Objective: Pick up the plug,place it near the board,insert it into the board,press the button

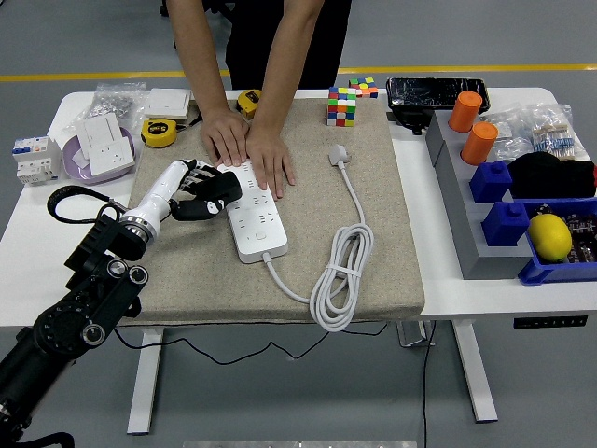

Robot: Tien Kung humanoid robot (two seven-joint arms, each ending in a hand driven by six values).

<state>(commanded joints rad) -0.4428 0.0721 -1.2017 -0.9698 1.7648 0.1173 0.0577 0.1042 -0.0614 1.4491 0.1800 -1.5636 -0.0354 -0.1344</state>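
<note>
The white power strip (256,220) lies on the beige mat (382,252), running from far left to near right. Its white plug (338,154) rests unplugged on the mat to the right, with the cable coiled (340,281) near the front edge. My left hand (207,193) sits at the strip's left edge, its dark fingers curled and touching the strip's side, holding nothing that I can see. A person at the far side presses both hands (250,147) flat on the strip's far end. My right arm is out of view.
A Rubik's cube (341,105) stands at the mat's far edge. A yellow tape measure (159,133), a wall socket on a purple plate (104,149) and a breaker (34,159) lie at the left. Grey and blue bins (522,201) with orange cups fill the right.
</note>
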